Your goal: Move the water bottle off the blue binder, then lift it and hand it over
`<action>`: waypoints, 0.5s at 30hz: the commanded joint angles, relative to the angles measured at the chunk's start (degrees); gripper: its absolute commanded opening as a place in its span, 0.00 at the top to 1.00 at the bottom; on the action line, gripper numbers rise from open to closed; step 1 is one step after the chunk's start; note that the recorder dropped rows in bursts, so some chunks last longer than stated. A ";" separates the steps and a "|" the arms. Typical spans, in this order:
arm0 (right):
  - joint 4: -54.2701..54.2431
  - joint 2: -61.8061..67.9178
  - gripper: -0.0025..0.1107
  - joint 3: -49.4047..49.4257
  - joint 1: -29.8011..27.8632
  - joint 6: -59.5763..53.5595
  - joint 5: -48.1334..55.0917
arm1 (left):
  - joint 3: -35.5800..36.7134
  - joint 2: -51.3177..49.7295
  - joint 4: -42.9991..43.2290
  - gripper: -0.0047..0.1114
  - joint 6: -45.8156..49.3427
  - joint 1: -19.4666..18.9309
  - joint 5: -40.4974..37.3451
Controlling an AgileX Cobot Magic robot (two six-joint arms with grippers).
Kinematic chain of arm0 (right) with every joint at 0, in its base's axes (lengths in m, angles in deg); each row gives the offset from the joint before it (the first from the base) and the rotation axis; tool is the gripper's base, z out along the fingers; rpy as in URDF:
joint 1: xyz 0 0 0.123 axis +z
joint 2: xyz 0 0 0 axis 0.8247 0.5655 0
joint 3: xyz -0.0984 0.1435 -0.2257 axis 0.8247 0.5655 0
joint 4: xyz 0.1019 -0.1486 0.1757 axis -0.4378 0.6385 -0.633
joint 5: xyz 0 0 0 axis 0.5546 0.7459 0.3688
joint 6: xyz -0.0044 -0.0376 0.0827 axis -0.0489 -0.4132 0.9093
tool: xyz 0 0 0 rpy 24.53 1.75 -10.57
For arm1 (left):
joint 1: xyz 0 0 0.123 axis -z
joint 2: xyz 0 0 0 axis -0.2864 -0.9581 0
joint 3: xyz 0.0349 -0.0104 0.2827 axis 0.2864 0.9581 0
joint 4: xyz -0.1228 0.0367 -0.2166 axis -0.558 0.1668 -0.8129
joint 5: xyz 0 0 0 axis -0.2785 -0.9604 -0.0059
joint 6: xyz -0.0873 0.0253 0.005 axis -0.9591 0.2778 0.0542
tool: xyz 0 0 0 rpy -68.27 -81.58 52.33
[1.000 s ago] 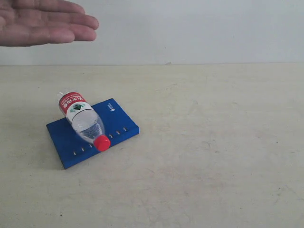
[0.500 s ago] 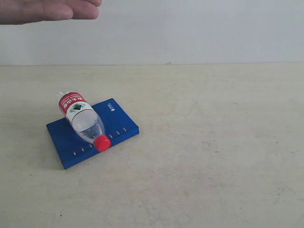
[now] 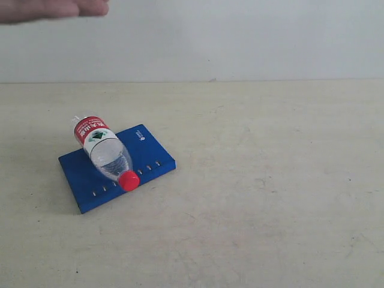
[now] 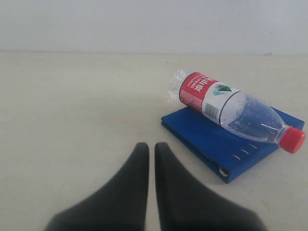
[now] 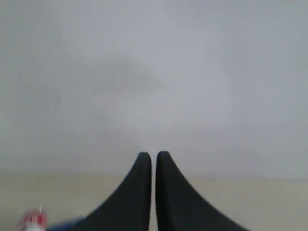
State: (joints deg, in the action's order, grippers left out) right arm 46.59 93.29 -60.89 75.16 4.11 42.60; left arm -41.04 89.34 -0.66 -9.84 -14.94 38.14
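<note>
The water bottle (image 3: 105,153) lies on its side across the blue binder (image 3: 150,159), red cap toward the binder's riveted front edge. In the left wrist view the same bottle (image 4: 236,111) rests on the binder (image 4: 207,142). My left gripper (image 4: 151,147) is shut and empty, well above the bare table, a short way from the binder. My right gripper (image 5: 154,155) is shut and empty, facing the wall, with a blurred bit of the bottle's label (image 5: 32,220) at the picture's corner. Neither gripper shows in the exterior view.
A person's hand (image 3: 51,8) hovers at the top left of the exterior view, well above the beige table (image 3: 270,180). A plain pale wall stands behind the table.
The person's hand has risen and drawn back toward the top left corner. The bottle and binder have not moved.
</note>
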 commanded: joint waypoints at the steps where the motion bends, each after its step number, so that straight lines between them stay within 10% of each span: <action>1: -8.81 23.02 0.98 -1.04 22.07 -23.19 4.43 | -0.03 0.20 0.12 0.92 -0.43 0.10 0.03; 6: -4.19 41.99 0.98 -3.79 37.85 -35.79 0.48 | -0.03 0.20 0.12 0.92 -0.43 0.10 0.03; 11: -6.48 54.89 0.91 -8.21 38.66 -29.65 -6.63 | -0.03 0.20 0.12 0.92 -0.43 0.10 0.03; 15: -8.22 65.90 0.48 -15.87 38.66 -24.67 -15.99 | -0.03 0.20 0.12 0.92 -0.43 0.10 0.03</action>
State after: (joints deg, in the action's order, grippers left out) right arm 39.31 156.36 -74.02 113.79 -21.68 30.95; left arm -41.04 89.34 -0.66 -9.84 -14.94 38.14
